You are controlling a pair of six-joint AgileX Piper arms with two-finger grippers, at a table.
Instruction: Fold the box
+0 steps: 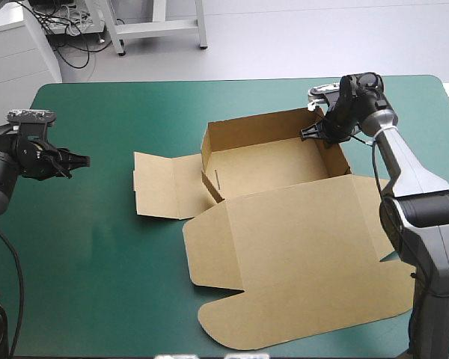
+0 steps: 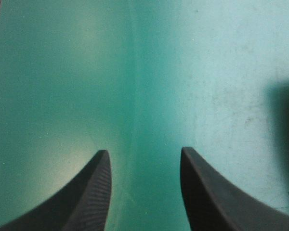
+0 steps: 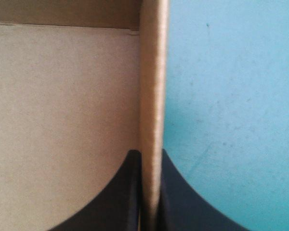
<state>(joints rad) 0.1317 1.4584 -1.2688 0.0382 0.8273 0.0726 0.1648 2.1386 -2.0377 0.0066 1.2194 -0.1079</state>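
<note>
Right claw [image 3: 150,161] pinches box [image 3: 62,125] wall beside teal-green cover [image 3: 231,120].

The surface [image 1: 90,254] lay under a teal-green cover [image 2: 135,72], rounded at its far corners and marked with faint pale scuffs and small dark specks.

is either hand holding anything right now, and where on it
The right hand is shut on the box, pinching its upright right wall near the far corner. The left hand is open and holds nothing.
</note>
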